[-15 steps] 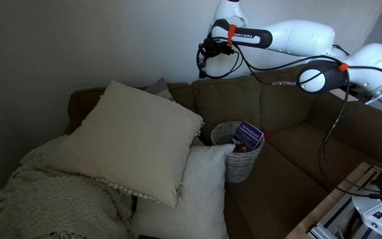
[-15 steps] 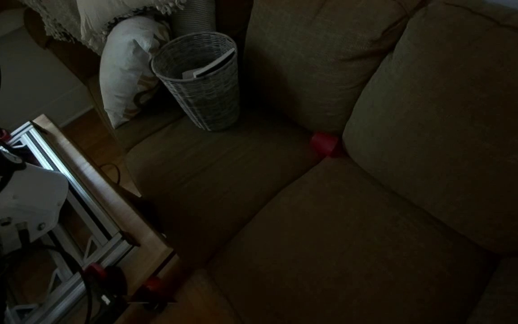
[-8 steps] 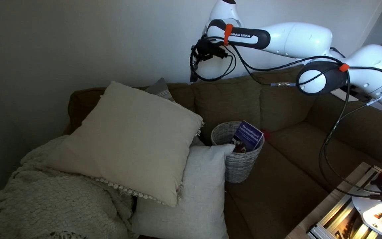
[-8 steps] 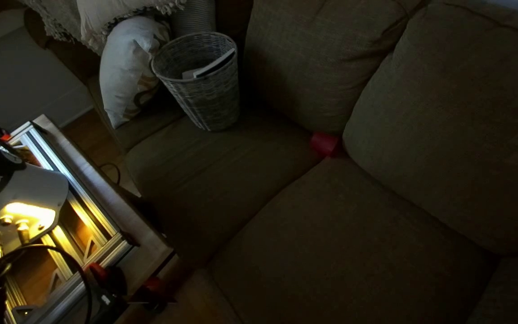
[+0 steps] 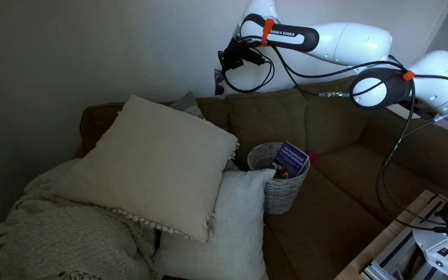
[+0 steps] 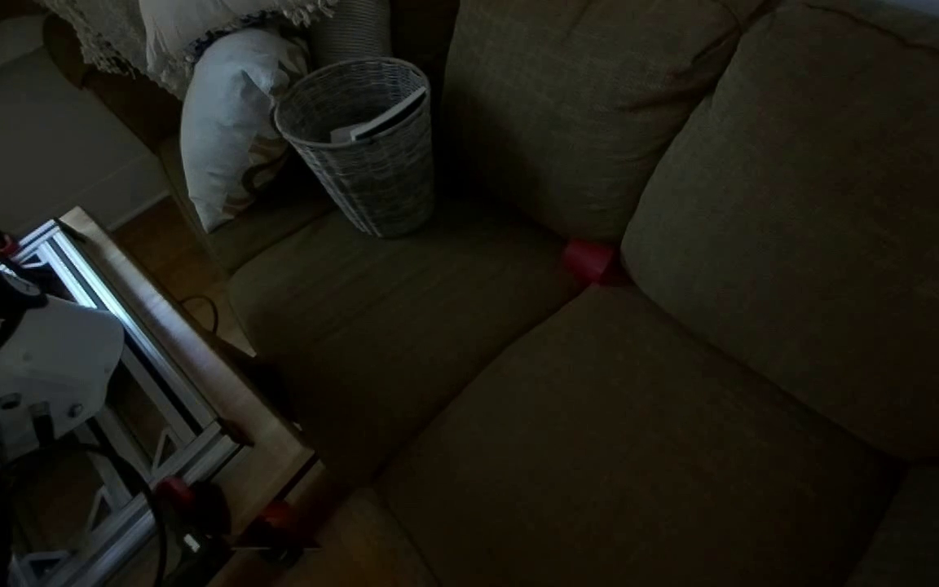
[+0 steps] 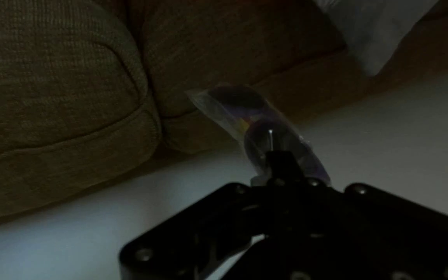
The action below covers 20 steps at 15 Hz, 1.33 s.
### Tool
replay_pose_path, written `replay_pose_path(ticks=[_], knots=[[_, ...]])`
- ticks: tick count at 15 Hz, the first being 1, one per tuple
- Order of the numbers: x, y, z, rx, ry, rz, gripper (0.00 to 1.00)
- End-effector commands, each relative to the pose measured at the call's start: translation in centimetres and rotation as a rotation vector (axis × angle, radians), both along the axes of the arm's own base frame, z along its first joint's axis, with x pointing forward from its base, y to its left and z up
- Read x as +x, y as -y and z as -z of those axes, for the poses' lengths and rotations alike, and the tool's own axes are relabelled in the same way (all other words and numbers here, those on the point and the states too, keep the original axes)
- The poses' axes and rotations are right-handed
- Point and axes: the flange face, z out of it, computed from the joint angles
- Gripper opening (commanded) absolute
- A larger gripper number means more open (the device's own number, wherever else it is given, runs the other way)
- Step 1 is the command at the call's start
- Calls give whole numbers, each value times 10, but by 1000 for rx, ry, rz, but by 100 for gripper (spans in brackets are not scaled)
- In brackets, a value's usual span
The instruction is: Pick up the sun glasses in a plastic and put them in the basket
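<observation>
Far left in an exterior view: bunched cream blanket [image 5: 68, 241]. Next, a large cream pillow [image 5: 154, 163], tilted, partly covering a paler pillow [image 5: 231, 229]. Then the sunglasses in plastic [image 5: 219, 81], hanging from the gripper [image 7: 277, 152], seen against the wall [image 5: 130, 50] just above the top edge of the brown sofa [image 5: 321, 221]. Gripper jaws pressed together on one end of the plastic (wrist view agrees: dark lenses and a touch of yellow show beyond the jaws). Lower right, the basket [image 5: 282, 195] stands beside the paler pillow, a blue book [image 5: 290, 159] leaning inside, top above the rim. Sunglasses are outside the basket, well apart. Right of it, a red object [image 6: 589, 261] sits where seat and back meet. Far right: white arm [image 5: 352, 43], reaching over the sofa.
</observation>
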Motion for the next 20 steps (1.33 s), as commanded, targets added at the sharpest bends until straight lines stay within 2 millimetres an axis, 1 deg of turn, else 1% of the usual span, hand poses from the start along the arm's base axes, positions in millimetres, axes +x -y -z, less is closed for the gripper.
replay_pose_path(ticks=[1,4,7,8,9,10,13,14,18,20], knots=[[-21,-26,-36,18,-61,-198,0],[-42,-44,-48,40,-174,-316,0],[-61,-52,-54,101,-288,-413,0],[-53,-52,-57,168,-265,-254,0],[-63,-48,-56,13,-326,-223,0],[-64,-45,-56,2,-346,-186,0],[-78,-28,-46,-39,-511,-145,0],[-70,-38,-48,-3,-430,-190,0],[-71,-38,-48,-5,-434,-188,0],[-83,-61,-33,-100,-481,-251,0]])
